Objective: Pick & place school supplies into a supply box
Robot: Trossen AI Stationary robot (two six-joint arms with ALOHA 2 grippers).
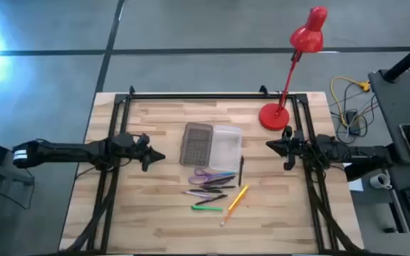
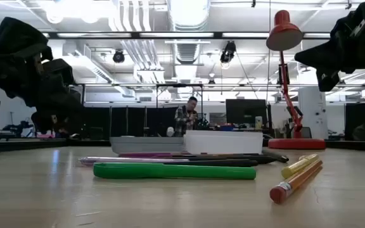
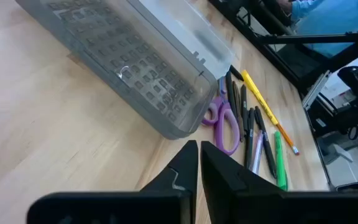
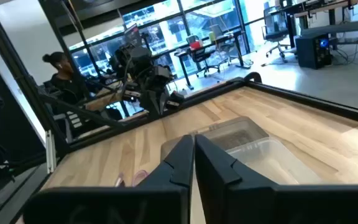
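Note:
The supply box (image 1: 211, 146) lies open in the table's middle, its ribbed grey lid (image 1: 196, 144) flat beside the translucent tray (image 1: 226, 147). Just nearer lie the purple-handled scissors (image 1: 206, 175), several dark and pinkish pens (image 1: 212, 188), a green pen (image 1: 208, 208), a yellow pen and an orange pencil (image 1: 235, 203). A further dark pen (image 1: 241, 171) lies beside the tray. My left gripper (image 1: 160, 156) hovers left of the box, shut, touching nothing. My right gripper (image 1: 269, 145) hovers right of it, shut. The left wrist view shows lid (image 3: 129, 68), scissors (image 3: 224, 119) and pens (image 3: 257, 143).
A red desk lamp (image 1: 290, 71) stands on its round base (image 1: 274, 116) at the far right corner, close to my right gripper. A black frame rail (image 1: 198, 96) runs along the table's far edge. Bare wood (image 1: 155, 220) lies near and left of the supplies. People show in the room beyond.

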